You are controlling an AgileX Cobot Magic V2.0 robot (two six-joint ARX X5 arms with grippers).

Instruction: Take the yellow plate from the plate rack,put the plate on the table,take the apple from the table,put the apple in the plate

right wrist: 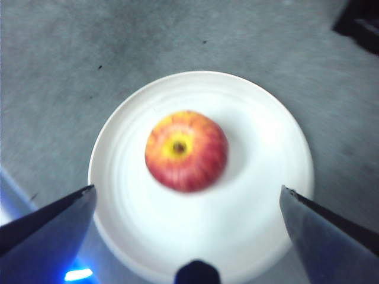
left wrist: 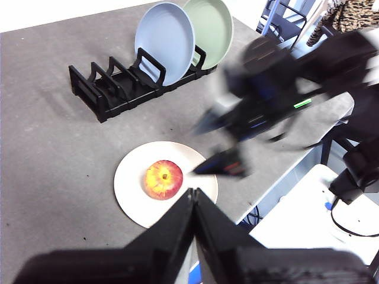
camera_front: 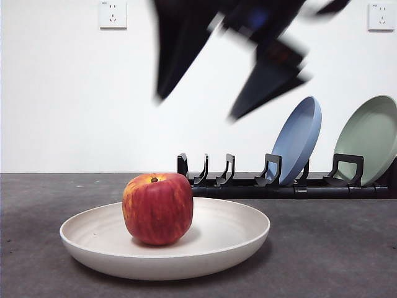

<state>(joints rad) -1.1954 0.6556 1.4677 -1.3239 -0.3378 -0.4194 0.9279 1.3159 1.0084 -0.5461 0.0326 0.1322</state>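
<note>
A plain white wall with two sockets stands behind the table (camera_front: 335,248), which is dark grey, rough and matte. Far on the right of it lies the plate rack (camera_front: 248,184), long, low and black, with a blue plate (camera_front: 301,139) and a pale green plate (camera_front: 371,138) leaning in its right slots; the left slots have nothing in them. Near the front, left of centre, the yellow plate (camera_front: 232,239) lies flat on the table, wide, shallow and cream in colour. The apple (camera_front: 157,208) stands upright in the middle of it, red with a yellow patch around the stem, so both steps of the task look done. The right gripper (right wrist: 189,195) hangs high above the plate with its jaws spread wide and nothing between them, blurred in the front view. The left gripper (left wrist: 194,198) waits apart from the plate, its jaws pressed together and without load. The plate is probably stiff and light, with a smooth rim that may slip, so the best hold would be on the raised rim, one jaw inside and one outside. The apple seems firm, rather heavy for its size, round and a little glossy; it may roll, and a hold across its widest part, from the sides, would be safest.
</note>
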